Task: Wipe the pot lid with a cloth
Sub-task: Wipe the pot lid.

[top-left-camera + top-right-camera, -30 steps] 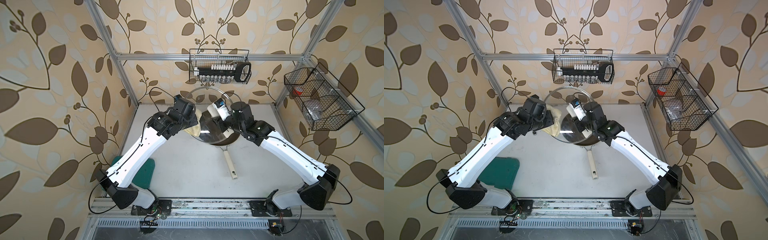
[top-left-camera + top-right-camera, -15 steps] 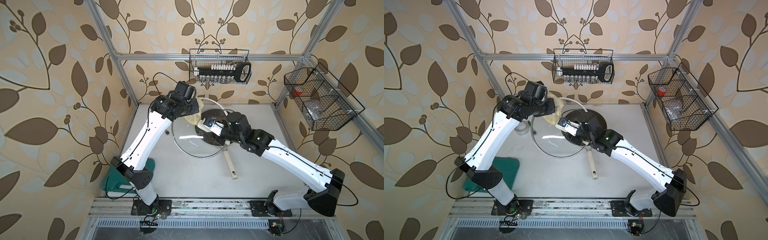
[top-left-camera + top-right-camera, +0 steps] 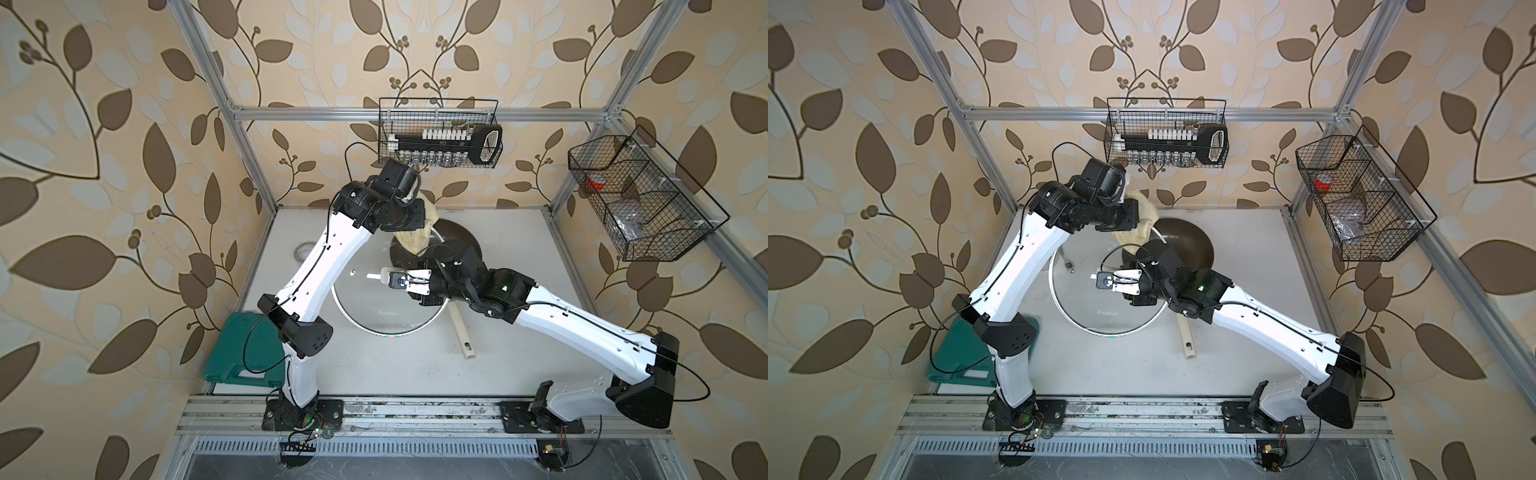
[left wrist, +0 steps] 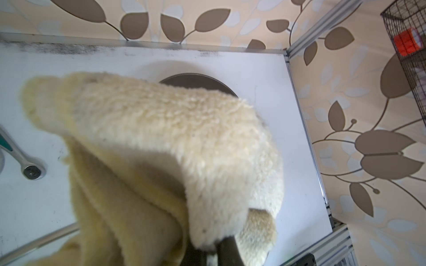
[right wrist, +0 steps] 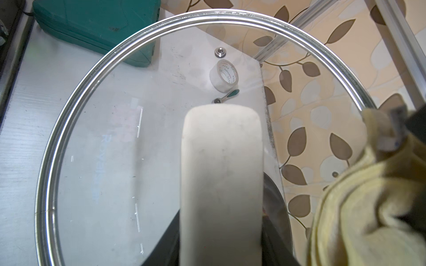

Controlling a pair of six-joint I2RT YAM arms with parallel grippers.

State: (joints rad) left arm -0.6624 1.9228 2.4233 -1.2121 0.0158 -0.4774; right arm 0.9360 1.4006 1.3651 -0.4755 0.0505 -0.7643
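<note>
Leaf wallpaper [image 3: 124, 166] surrounds us; our left gripper [image 3: 424, 220] pinches the cloth [image 3: 413, 241], our right gripper [image 3: 395, 282] clamps the pot lid [image 3: 374, 307] by its handle.

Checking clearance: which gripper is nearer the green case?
Right. The right gripper holds the pot lid mid-table; the left gripper, with the cloth, is farther from the green case, at the back.

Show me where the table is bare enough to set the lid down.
Bare table lies in front, between the green case and the pan handle, and right of the frying pan. Back left is crowded: tape roll, ratchet.
</note>
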